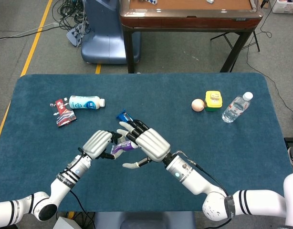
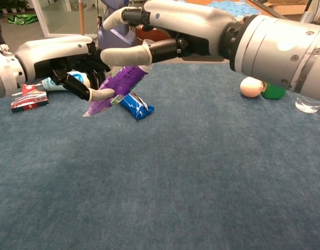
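My left hand (image 1: 97, 144) grips a purple tube (image 1: 120, 148) by its flat lower end and holds it tilted above the blue table (image 1: 223, 157). In the chest view the purple tube (image 2: 118, 88) slants up to the right from the left hand (image 2: 61, 60). My right hand (image 1: 149, 143) hovers over the tube's upper cap end with its fingers spread and holds nothing. The right hand (image 2: 165, 31) has its thumb stretched just above the tube; contact cannot be told.
A blue snack packet (image 1: 123, 116) lies just behind the hands. A white milk bottle (image 1: 84, 102) and a red packet (image 1: 63, 113) lie at the left. At the right stand a pale ball (image 1: 198, 105), a yellow-green container (image 1: 214, 100) and a water bottle (image 1: 236, 108).
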### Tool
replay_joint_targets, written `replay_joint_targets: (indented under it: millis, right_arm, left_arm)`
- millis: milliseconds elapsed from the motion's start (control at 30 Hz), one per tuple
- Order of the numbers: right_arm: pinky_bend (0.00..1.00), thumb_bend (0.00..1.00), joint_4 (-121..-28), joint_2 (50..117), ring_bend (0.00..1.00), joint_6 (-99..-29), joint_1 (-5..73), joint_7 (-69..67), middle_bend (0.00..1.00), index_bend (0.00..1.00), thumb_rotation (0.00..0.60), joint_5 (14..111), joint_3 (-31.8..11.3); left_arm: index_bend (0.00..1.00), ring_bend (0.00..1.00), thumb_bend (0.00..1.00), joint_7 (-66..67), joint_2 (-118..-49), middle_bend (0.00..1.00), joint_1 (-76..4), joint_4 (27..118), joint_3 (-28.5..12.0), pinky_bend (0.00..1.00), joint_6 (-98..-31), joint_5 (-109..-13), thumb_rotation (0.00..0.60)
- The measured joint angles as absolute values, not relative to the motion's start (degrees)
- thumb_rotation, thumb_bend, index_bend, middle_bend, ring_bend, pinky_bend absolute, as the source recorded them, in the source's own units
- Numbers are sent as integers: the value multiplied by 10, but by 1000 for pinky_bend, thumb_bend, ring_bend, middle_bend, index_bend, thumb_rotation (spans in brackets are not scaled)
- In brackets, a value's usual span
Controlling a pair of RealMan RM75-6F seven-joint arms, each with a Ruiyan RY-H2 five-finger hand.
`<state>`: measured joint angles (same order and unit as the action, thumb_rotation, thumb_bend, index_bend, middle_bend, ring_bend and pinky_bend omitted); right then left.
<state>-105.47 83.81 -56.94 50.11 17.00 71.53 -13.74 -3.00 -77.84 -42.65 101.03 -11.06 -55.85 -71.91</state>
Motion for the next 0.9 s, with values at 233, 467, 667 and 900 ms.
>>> replay_joint_targets:
  millis: [233,467,667,900]
  right_arm:
    - [0,50,-1056,843,0,-563,511,180,0,0,207,703,-143]
    - [0,51,-1059,846,0,-559,521,194,0,0,207,690,-148]
    - [0,52,-1058,850,0,-562,526,199,0,0,208,683,-151]
    - [0,52,-1053,852,0,-566,527,193,0,0,207,678,-153]
  left_arm:
    - [625,470,469,-33,-779,726,-430,1016,-118,436,-553,-712,600]
    - [625,470,469,-34,-782,726,-433,1017,-122,436,-553,-710,600]
    - [625,470,469,-49,-782,726,-432,1019,-127,436,-553,-706,600]
    - [625,469,469,-74,-784,726,-428,1014,-129,436,-558,-714,600]
